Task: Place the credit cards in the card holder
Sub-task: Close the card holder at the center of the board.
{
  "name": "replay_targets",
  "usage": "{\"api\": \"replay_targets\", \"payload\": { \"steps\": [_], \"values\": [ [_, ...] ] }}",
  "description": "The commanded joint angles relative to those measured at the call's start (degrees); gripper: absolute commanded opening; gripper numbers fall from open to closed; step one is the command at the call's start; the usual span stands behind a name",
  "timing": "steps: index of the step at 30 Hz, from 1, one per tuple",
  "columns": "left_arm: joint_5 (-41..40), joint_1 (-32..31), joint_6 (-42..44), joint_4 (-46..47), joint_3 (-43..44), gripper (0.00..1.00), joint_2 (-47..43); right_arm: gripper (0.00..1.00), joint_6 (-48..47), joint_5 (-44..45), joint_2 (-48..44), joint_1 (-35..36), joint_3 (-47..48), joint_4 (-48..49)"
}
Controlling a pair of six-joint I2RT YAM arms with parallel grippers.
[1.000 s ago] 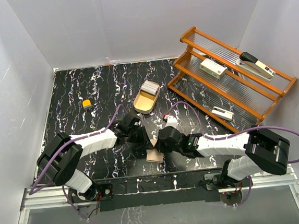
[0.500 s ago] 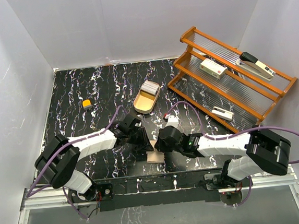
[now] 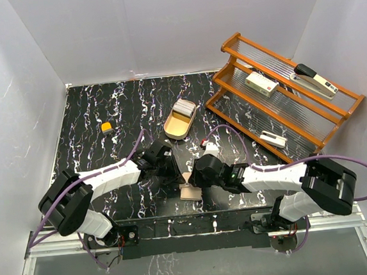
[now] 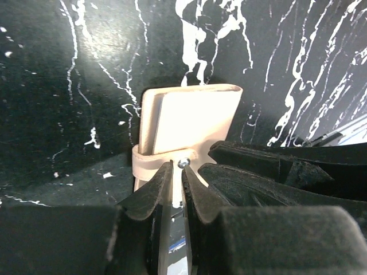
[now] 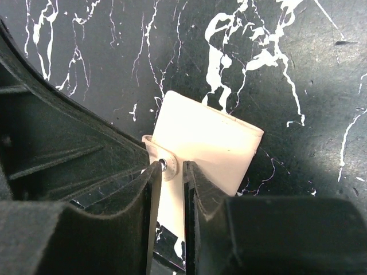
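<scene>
Black white-veined marble tabletop (image 3: 103, 106). Small tan leather folding card holder (image 4: 195, 114) lies flat just past both sets of tips. Left gripper (image 4: 175, 167) jaws nearly closed, pinching its snap tab (image 4: 144, 162). Right gripper (image 5: 172, 167) jaws a slit apart at the tab; can't tell if it's gripping.

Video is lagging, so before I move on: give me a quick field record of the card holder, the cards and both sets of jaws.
card holder: lying on the table near the front, between both arms
credit cards: stacked in the gold tray, farther back
left jaws: pinched on the card holder's snap tab
right jaws: narrow gap at the same tab; grip unclear
</scene>
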Motion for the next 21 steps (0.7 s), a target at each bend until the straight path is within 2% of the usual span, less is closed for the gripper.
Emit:
{"api": "replay_targets", "payload": {
  "steps": [1,21],
  "values": [
    [-3.42,-0.12,0.42,-2.99,0.01,0.10,-1.36,0.20,0.36,-0.59,1.55,-0.29,1.93,2.87],
    [-1.38,-0.19,0.57,1.72,-2.67,0.07,0.77,0.16,0.74,-3.17,3.01,-0.29,0.92,5.10]
  ]
}}
